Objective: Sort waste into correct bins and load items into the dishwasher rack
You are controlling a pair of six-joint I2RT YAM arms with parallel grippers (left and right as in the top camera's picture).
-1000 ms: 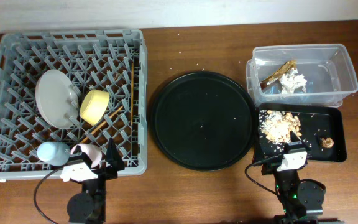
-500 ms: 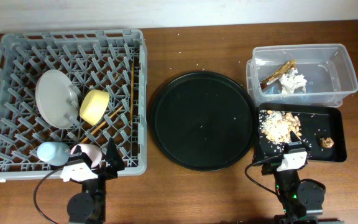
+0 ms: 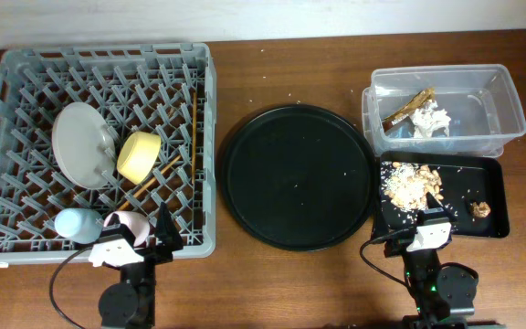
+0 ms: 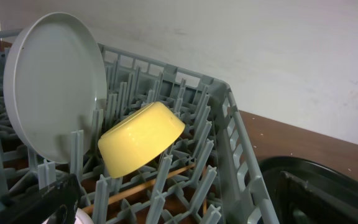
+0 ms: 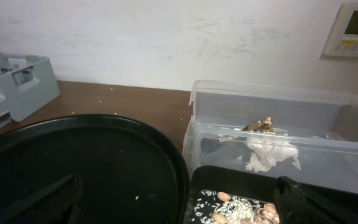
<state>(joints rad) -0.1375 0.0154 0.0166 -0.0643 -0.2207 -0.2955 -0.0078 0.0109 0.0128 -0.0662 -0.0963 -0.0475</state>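
The grey dishwasher rack (image 3: 108, 50) at the left holds a pale grey plate (image 3: 82, 144) on edge, a yellow bowl (image 3: 139, 156), wooden chopsticks (image 3: 193, 128), a blue cup (image 3: 78, 224) and a pink cup (image 3: 128, 220). The clear tub (image 3: 446, 70) holds the white napkin (image 3: 432, 119) and the brown wrapper (image 3: 409, 105). The shallow black tray (image 3: 455, 208) holds food scraps (image 3: 412, 183). My left gripper (image 3: 158, 233) is open and empty at the rack's near edge. My right gripper (image 3: 430, 224) is open and empty at the black tray's near edge.
A large round black tray (image 3: 297, 176) lies between the rack and the bins, with a few crumbs on it. In the left wrist view the plate (image 4: 51, 81) and bowl (image 4: 143, 137) lean among pegs. The right wrist view shows the tub (image 5: 328, 106) and napkin (image 5: 271, 154).
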